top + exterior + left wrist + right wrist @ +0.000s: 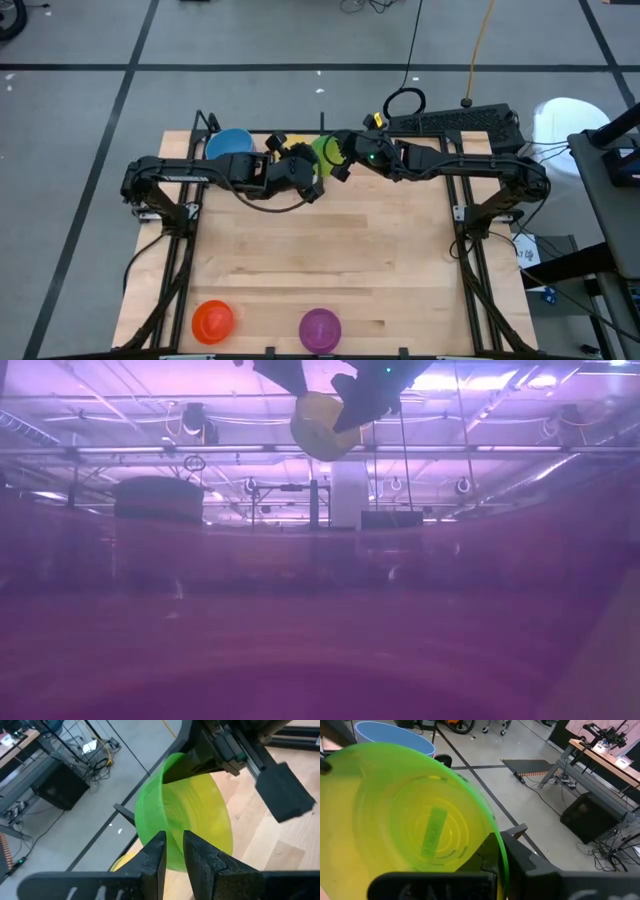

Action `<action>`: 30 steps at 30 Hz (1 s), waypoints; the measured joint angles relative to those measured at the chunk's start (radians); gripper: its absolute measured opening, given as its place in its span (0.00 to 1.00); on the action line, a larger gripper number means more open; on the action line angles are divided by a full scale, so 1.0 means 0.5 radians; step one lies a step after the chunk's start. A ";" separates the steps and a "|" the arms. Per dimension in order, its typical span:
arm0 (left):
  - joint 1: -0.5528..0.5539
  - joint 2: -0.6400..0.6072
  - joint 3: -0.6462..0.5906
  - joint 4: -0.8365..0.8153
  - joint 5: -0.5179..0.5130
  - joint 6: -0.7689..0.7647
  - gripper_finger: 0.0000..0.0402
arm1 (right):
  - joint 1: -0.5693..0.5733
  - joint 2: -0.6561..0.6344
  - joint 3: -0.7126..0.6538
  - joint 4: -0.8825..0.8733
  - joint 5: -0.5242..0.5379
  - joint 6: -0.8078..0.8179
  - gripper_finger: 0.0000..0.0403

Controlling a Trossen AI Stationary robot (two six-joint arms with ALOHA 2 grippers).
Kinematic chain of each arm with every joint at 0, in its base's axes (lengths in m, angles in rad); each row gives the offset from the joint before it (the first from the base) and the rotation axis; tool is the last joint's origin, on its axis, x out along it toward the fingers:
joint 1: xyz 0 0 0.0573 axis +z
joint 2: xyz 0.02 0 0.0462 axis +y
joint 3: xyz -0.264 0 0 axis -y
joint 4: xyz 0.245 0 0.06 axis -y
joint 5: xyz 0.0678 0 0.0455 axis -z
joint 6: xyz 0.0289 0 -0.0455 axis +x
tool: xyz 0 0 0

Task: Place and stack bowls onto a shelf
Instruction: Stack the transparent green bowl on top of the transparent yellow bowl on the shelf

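Tabletop's (pixel 330 250) far edge: right gripper (pixel 338 160) pinches green bowl (pixel 420 815) beside blue bowl (pixel 230 143).

Both arms reach inward over the table's far edge, their wrists nearly meeting at the middle. The left gripper (pixel 322 168) points right, its two dark fingers (pixel 155 857) a narrow gap apart. The right gripper (pixel 340 152) points left, its jaws fully closed, clamped just beside the left one.
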 joint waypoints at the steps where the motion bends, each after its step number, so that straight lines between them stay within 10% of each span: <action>1: 0.012 0.015 0.001 0.018 0.016 0.014 0.18 | 0.000 0.000 0.000 0.000 -0.001 0.000 0.00; 30: 0.139 0.077 0.002 -0.079 0.087 0.453 0.18 | 0.044 0.000 -0.002 -0.005 -0.088 -0.200 0.00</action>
